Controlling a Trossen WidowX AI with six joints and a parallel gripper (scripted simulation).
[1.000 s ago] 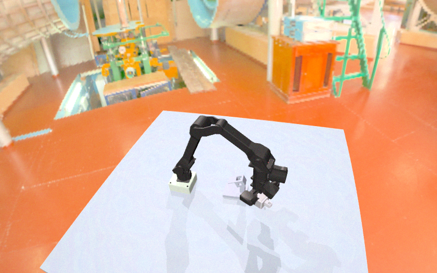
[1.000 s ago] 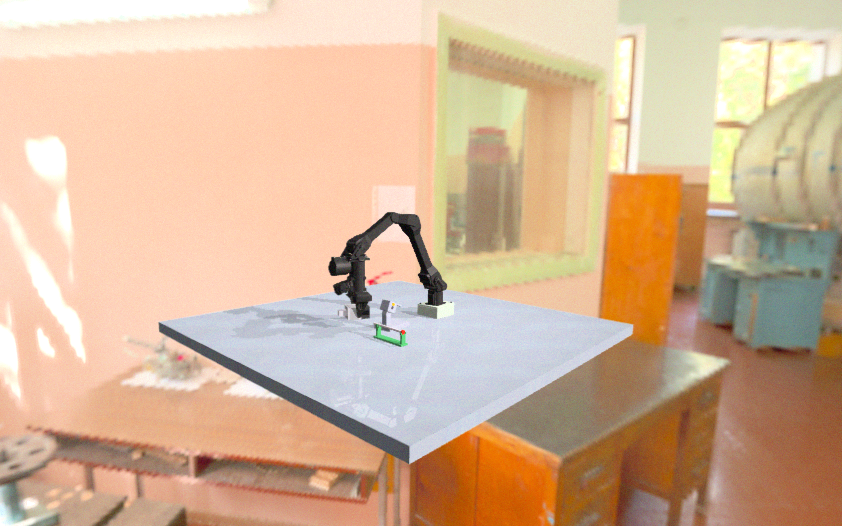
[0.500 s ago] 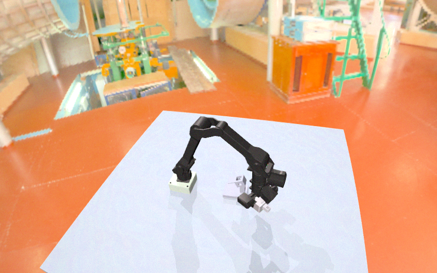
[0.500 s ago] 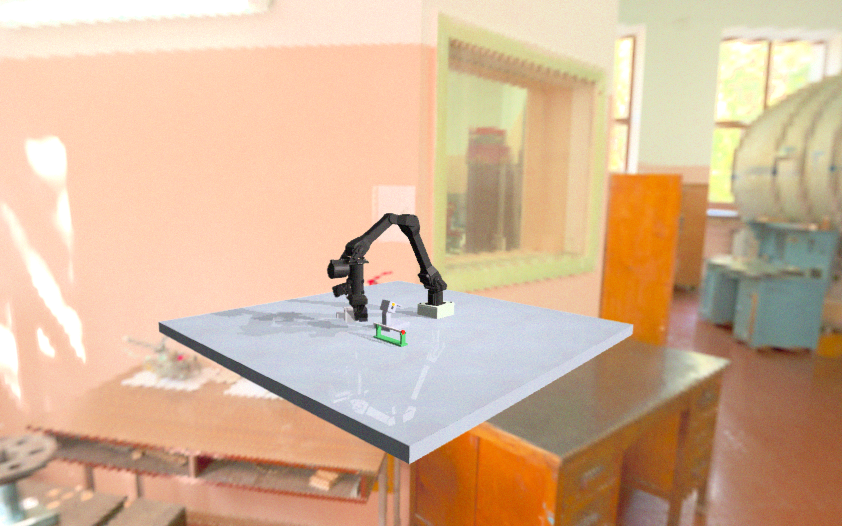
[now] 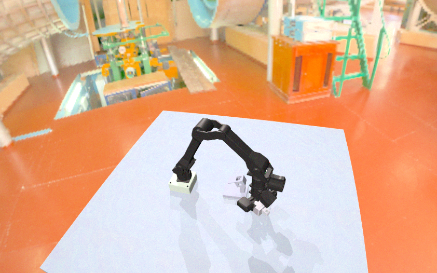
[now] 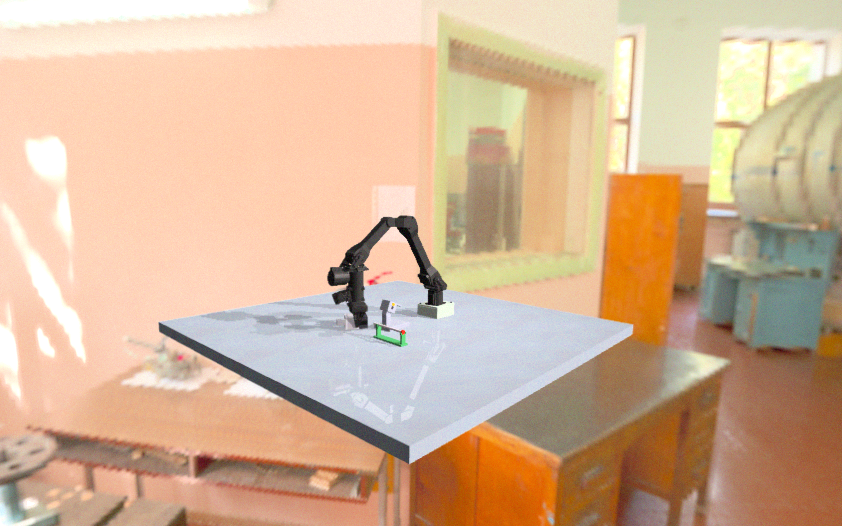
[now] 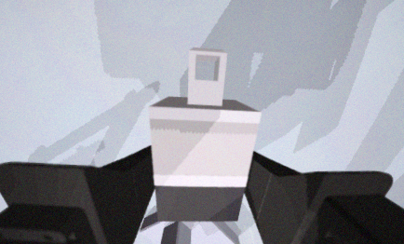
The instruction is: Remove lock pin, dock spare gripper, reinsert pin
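Fingers (image 5: 253, 204) (image 6: 354, 322) shut on spare gripper (image 5: 260, 208) (image 6: 346, 322) (image 7: 199, 145) (spigot w/ hole).

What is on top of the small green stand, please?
A thin pale rod, red at one end, lies across both posts of the small green stand. The post tops beneath it are covered and cannot be seen.

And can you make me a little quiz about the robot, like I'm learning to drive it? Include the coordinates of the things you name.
1. True or false: the black robot gripper (image 5: 257, 204) (image 6: 353, 320) (image 7: 199, 145) is holding the pale block with a holed tab (image 5: 257, 210) (image 6: 348, 322) (image 7: 202, 151).
2. What colour is the low stand (image 6: 388, 338) under the thin, red-ended rod (image 6: 388, 327)? A blue, B green, C yellow.
3. Fill in: the hole in the tab has ____ corners.

Key: 1 true; 2 B; 3 four.
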